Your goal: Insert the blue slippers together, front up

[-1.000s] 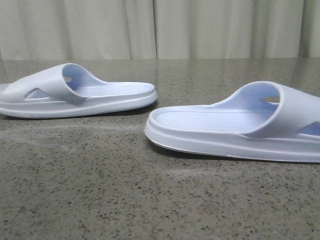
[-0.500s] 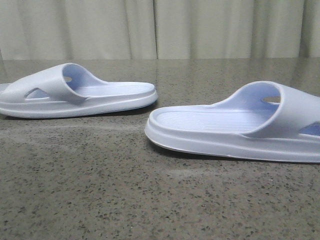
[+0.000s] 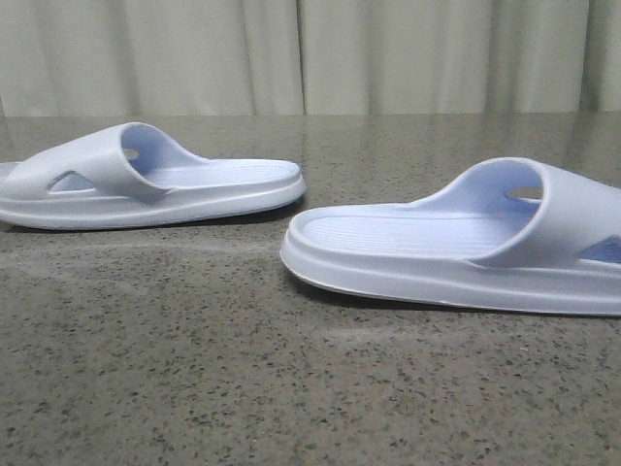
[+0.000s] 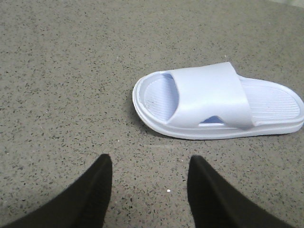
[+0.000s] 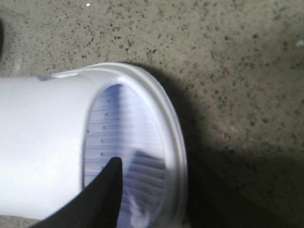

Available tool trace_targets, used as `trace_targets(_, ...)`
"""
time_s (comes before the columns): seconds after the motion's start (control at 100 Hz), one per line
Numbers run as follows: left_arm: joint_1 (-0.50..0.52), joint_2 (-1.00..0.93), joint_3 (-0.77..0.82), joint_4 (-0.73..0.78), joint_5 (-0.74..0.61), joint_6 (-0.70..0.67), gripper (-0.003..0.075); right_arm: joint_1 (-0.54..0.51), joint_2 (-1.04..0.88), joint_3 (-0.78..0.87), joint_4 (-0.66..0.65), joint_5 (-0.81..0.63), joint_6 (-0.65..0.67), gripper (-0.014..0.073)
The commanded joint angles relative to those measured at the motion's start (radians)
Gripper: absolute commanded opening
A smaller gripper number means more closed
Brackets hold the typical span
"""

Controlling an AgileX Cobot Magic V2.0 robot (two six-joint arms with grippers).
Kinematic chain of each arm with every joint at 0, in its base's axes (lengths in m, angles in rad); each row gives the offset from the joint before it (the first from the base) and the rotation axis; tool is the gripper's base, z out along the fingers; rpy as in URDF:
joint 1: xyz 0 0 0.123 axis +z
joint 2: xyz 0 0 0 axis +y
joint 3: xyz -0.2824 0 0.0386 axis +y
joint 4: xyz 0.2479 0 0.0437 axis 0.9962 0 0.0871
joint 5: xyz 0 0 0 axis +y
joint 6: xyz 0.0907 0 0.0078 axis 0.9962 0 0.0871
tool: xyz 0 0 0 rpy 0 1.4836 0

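The blue slippers lie apart on the surface, soles down, heels turned toward each other: the left slipper [image 3: 146, 180] toward the left edge and farther back, the right slipper [image 3: 466, 243] toward the right edge and nearer the front. Neither is lifted, so the task seems at its approach step. The left hand [image 4: 147, 183] hovers near its slipper [image 4: 216, 102] with fingers spread wide, holding nothing. Both fingers of the right hand [image 5: 107, 194] show, spread apart, close over the toe end of its slipper [image 5: 95, 147]. Next, each hand likely needs a firm grip so the pair can be nested. The surface [image 3: 243, 388] is speckled grey stone; pale curtains [image 3: 310, 53] hang behind.
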Motion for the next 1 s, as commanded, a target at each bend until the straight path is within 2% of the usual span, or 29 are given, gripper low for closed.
trace_targets(0.0,0.002,0.008,-0.036,-0.023,-0.067,0.001,0.0322,-0.006,0.012,-0.028,0.059,0.024,-0.042,0.0220)
trace_targets(0.06,0.002,0.011,-0.036,-0.025,-0.067,0.001,0.0321,-0.006,0.016,-0.028,0.059,0.024,-0.044,0.0118)
trace_targets(0.08,0.002,0.013,-0.036,-0.027,-0.067,0.001,0.0321,-0.006,0.016,-0.028,0.059,0.024,-0.044,0.0048)
trace_targets(0.15,0.002,0.021,-0.036,-0.038,-0.067,0.001,0.0321,-0.006,0.016,-0.028,0.059,0.024,-0.049,-0.0111)
trace_targets(0.31,0.002,0.083,-0.036,-0.058,-0.079,0.001,0.0321,-0.009,0.016,-0.028,0.061,0.004,-0.049,-0.0102)
trace_targets(0.5,0.002,0.194,-0.052,-0.165,-0.148,0.004,0.0321,-0.010,0.016,-0.028,0.061,-0.009,-0.049,-0.0102)
trace_targets(0.74,0.002,0.376,-0.115,-0.391,-0.146,0.190,0.0321,-0.010,0.016,-0.028,0.065,-0.013,-0.049,-0.0102)
trace_targets(0.88,0.007,0.481,-0.169,-0.411,-0.132,0.221,0.0321,-0.010,0.016,-0.028,0.065,-0.015,-0.049,-0.0102)
trace_targets(0.99,0.064,0.551,-0.214,-0.465,-0.078,0.284,0.0321,-0.010,0.016,-0.028,0.065,-0.017,-0.052,-0.0102)
